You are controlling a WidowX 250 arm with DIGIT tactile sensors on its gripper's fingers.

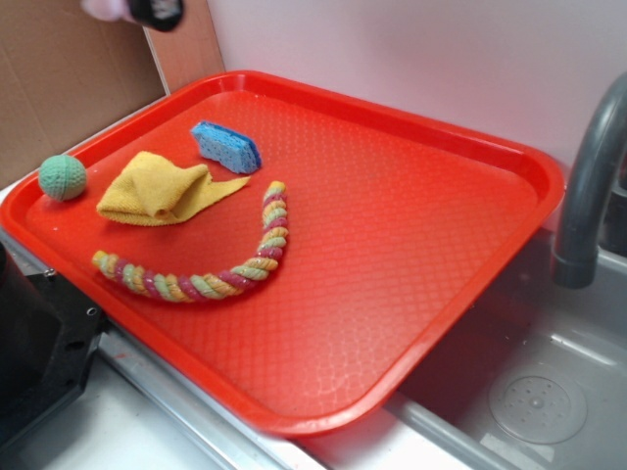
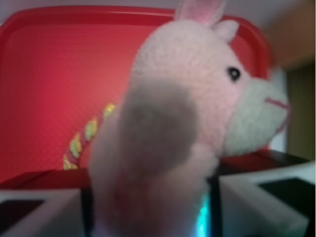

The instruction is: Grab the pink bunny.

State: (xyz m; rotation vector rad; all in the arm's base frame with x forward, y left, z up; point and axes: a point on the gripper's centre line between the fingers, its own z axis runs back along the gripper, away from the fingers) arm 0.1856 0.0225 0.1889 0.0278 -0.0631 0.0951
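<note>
**A:** So how far along do you reckon you are with the pink bunny (image 2: 197, 89)?

**B:** Pretty much there, I'd say. In your wrist view the bunny fills the frame, sitting right between the two pale claw fingers (image 2: 256, 202) at the bottom edge, dark eye and white muzzle facing right. Your claw (image 2: 153, 212) looks clenched on the bunny's body. The plush bulges up out of the gap.

**A:** And where's it sitting relative to the red tray (image 1: 509, 157)?

**B:** Well above it. In the exterior view there's only a sliver of the claw (image 1: 157, 12) at the top edge, above the tray's far-left corner, with a bit of pink (image 1: 103, 8) poking out beside it. That's your bunny, off the tray surface. Can't see the grip itself from that angle, it's cropped.

**A:** What's left on the tray then?

**B:** The blue sponge (image 1: 226, 145) near the tray's back-left, the yellow cloth (image 1: 157, 188) just in front of it, the green ball (image 1: 63, 177) at the tray's left rim, and the twisted rope toy (image 1: 211, 274) curling toward the tray's middle. None of them look involved, all well apart from the claw.

**A:** So done?

**B:** My read: grab is made and it's lifted. All that's left for you is keeping hold. It's soft plush, so it could slip if the squeeze is shallow.
</note>
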